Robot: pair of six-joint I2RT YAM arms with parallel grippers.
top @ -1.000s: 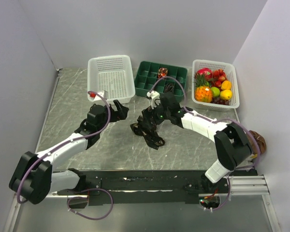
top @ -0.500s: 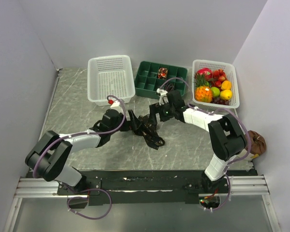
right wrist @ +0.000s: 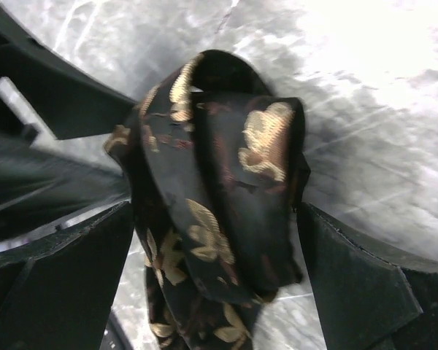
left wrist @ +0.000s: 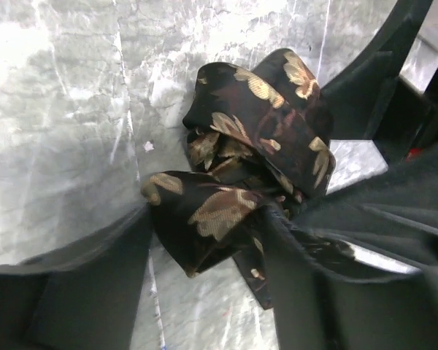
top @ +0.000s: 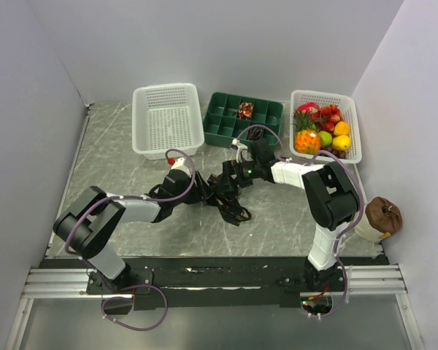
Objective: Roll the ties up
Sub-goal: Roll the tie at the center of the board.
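Left gripper (left wrist: 208,219) and right gripper (right wrist: 215,211) each straddle the half-coiled tie (left wrist: 263,124) on the worktop (top: 117,168); its tail trails loose, so I judge rolling unfinished.

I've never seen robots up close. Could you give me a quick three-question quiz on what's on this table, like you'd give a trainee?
1. What do the left gripper and the right gripper both have between their fingers? A a banana; B the dark patterned tie; C a purple cable.
2. True or false: the white basket at the back left is empty.
3. Fill in: the small rolled tie sits in a compartment of the green ___.

Key: 1 B. 2 true. 3 tray.
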